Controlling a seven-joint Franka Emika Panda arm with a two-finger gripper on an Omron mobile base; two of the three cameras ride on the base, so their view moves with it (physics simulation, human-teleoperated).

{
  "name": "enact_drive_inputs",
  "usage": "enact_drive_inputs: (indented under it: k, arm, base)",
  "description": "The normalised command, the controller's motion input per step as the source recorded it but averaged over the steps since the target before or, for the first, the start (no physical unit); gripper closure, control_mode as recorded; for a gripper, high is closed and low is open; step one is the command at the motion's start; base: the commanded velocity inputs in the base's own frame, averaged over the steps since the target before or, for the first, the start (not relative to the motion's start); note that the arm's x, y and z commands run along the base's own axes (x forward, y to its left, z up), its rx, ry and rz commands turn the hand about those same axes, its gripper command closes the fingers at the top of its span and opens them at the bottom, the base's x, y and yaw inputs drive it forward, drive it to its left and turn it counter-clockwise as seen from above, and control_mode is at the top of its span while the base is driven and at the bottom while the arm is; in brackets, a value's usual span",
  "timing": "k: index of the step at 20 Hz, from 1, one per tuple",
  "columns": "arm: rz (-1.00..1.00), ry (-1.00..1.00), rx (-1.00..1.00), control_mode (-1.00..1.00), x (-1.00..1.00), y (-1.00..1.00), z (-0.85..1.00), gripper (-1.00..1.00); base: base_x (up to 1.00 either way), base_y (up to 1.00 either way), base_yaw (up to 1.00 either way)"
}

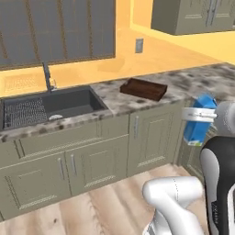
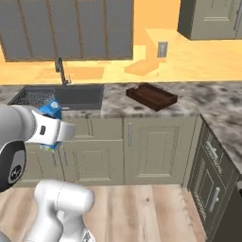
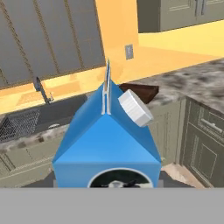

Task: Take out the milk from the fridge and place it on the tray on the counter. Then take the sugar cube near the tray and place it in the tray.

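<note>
One carton in hand: the small blue milk carton with a gabled top and white screw cap [image 1: 200,120] is clamped in the robot's two-finger gripper [image 1: 198,114], carried in the air in front of the cabinet doors.
Sink, far left: the dark basin [image 1: 55,108] with its tall faucet [image 1: 47,77] is set into the speckled grey-brown marble counter [image 1: 110,98].
Tray, centre: the dark brown wooden tray with a low rim [image 1: 143,88] lies on the counter, well apart from the carton.
Carton handling: probably light and fairly stiff, with flat smooth sides that could slip; squeezing the mid-body walls suits it, not the gable.
Grip: jaws closed on the carton's sides; the hand view looks along its top ridge.
Edges: the counter lip and the tray rim both have to be cleared, so the carton needs keeping high.
Open room: bare floor [image 2: 142,212] before the cabinets, bare counter around the tray.
Right: the counter turns a corner over a dark drawer front [image 2: 212,165].
</note>
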Motion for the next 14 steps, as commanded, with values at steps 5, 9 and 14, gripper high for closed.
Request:
enact_drive_inputs:
  k: [5, 9, 14]
  arm:
    - [0.00, 0.00, 0.00, 1.00, 0.00, 0.00, 0.00, 1.00]
    - [0.00, 0.00, 0.00, 1.00, 0.00, 0.00, 0.00, 1.00]
    - [0.00, 0.00, 0.00, 1.00, 0.00, 0.00, 0.00, 1.00]
  base:
    - [1.00, -0.62, 0.00]
    - [1.00, -0.43, 0.00]
    - [1.00, -0.30, 0.00]
